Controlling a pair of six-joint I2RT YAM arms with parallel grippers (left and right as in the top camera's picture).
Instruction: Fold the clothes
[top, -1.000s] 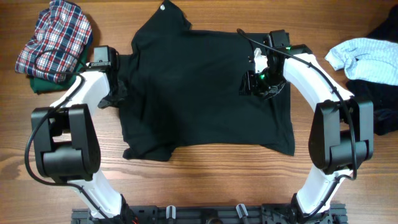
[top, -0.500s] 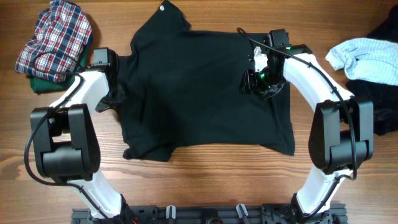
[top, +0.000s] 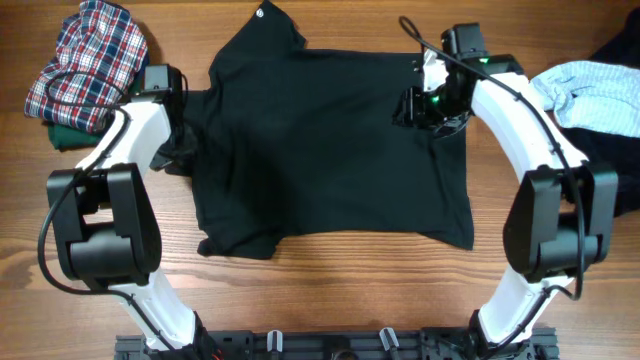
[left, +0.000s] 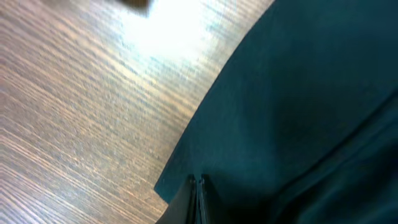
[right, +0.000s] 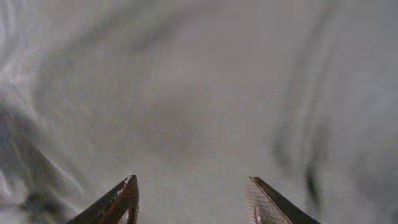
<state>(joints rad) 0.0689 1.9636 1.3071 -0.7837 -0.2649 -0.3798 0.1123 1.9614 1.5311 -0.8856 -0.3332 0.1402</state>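
The black T-shirt lies spread flat at the centre of the desk, neck toward 9 o'clock. At 9 o'clock the left gripper is pinched closed on the shirt's bunched sleeve edge. At 2 o'clock the right gripper hangs over the fabric with its jaws apart, gripping nothing. A plaid garment on a green one sits at 10 o'clock. A light blue one and a dark one sit at 3 o'clock.
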